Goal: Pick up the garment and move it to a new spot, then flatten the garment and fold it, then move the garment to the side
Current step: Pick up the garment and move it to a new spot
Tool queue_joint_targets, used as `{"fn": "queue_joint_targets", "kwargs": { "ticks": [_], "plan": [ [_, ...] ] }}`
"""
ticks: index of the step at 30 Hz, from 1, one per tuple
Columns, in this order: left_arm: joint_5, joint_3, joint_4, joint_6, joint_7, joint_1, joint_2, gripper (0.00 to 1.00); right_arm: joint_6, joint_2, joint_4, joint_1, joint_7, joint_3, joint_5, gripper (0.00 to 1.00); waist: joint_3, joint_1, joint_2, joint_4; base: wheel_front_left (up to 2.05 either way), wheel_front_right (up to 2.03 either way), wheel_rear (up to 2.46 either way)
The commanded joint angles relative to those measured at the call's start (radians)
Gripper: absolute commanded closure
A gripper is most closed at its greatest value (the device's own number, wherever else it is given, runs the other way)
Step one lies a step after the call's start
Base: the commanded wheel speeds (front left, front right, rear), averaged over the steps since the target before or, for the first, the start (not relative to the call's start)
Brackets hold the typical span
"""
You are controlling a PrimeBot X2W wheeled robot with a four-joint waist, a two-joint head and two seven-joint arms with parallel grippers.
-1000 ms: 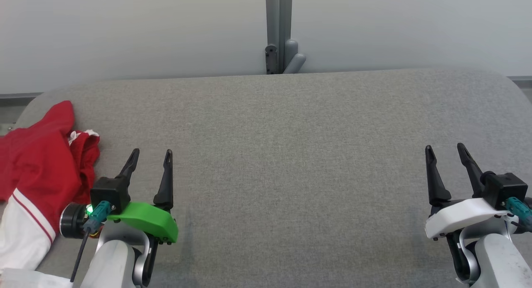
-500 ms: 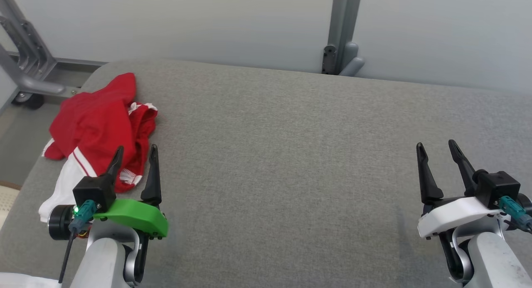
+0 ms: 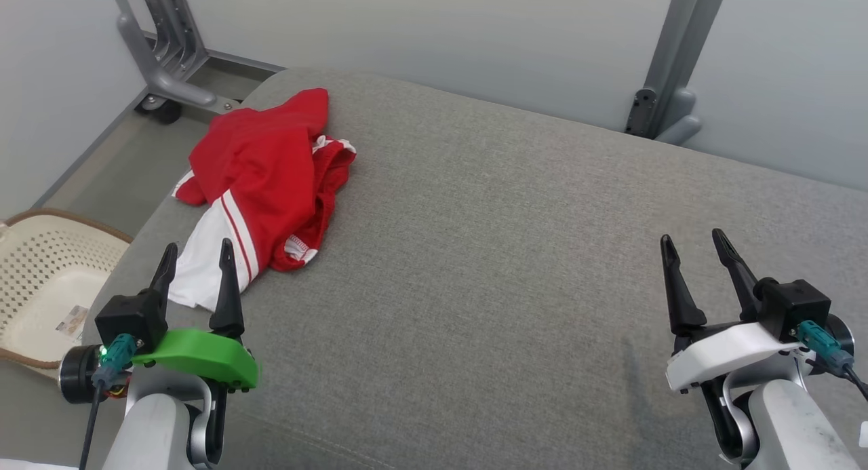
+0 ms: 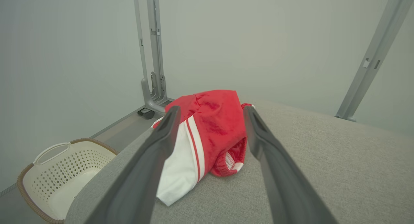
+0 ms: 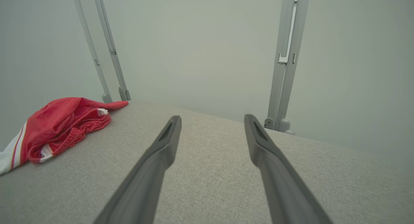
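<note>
The bench (image 3: 475,253) shifted in your view: the robot turned to the garment (image 3: 264,165), so pickup may start. Left tool (image 3: 197,247) and right tool (image 3: 692,238) are wide open, empty.

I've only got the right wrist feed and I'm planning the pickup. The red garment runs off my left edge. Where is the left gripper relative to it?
Observer: The left gripper is open and aimed straight at the garment. In the head view its fingertips overlap the near white end. I can't tell whether they touch.
Operator: What does the part I'm missing look like?
Observer: It's a white panel with red stripes, spread toward the robot. The red part is bunched in a heap behind it.
Operator: Is there anything off that end of the grey surface?
Observer: Yes, a cream perforated basket stands on the floor just past the surface's left end.
</note>
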Motion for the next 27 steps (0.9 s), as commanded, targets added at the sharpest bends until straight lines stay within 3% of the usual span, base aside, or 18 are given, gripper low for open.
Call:
{"fn": "queue_joint_targets", "kwargs": {
  "ticks": [1, 27],
  "plan": [
    [-0.006, 0.0, 0.0, 0.005, -0.004, 0.009, 0.005, 0.0, 0.0, -0.002, -0.002, -0.007, 0.002, -0.001, 0.005, 0.0, 0.0, 0.0, 0.0, 0.028, 0.0, 0.0, 0.0],
    [-0.019, 0.012, -0.029, 0.037, -0.007, -0.075, 0.029, 0.0, 0.0, -0.009, -0.01, -0.024, 0.012, 0.008, 0.001, 0.0, 0.018, 0.0, 0.0, 0.03, 0.0, 0.0, 0.0]
  ]
}}
